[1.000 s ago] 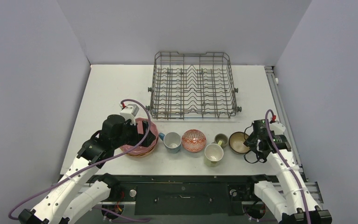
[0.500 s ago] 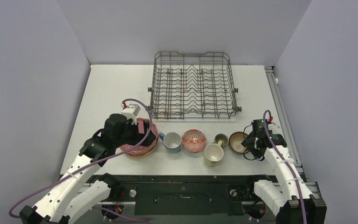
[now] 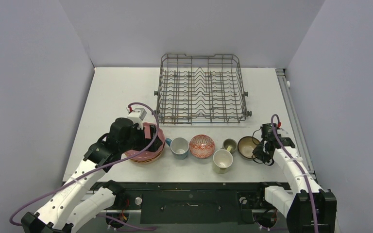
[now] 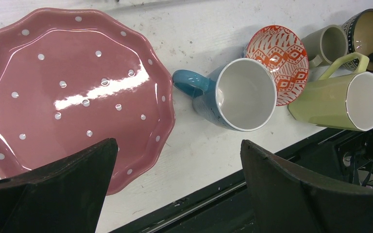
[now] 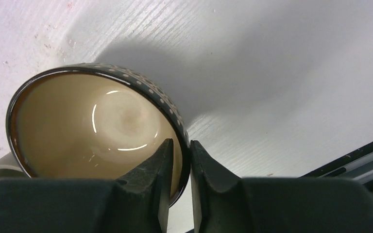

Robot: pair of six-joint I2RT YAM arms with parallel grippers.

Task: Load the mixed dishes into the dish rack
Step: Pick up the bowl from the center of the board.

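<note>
My right gripper [image 5: 181, 145] is pinching the rim of the dark-brown dotted ceramic bowl [image 5: 102, 126], one finger inside and one outside. The bowl sits on the white table [image 3: 121, 92], at the right end of the line of crockery. My left gripper [image 4: 177, 145] hangs spread wide above the pink white-dotted scalloped plate [image 4: 68, 87]. The grey wire dish rack [image 3: 201, 87] stands further back, apart from both.

Right gripper [image 5: 180, 146] pinches dark-brown bowl [image 5: 102, 126] rim (tan inside).
</note>
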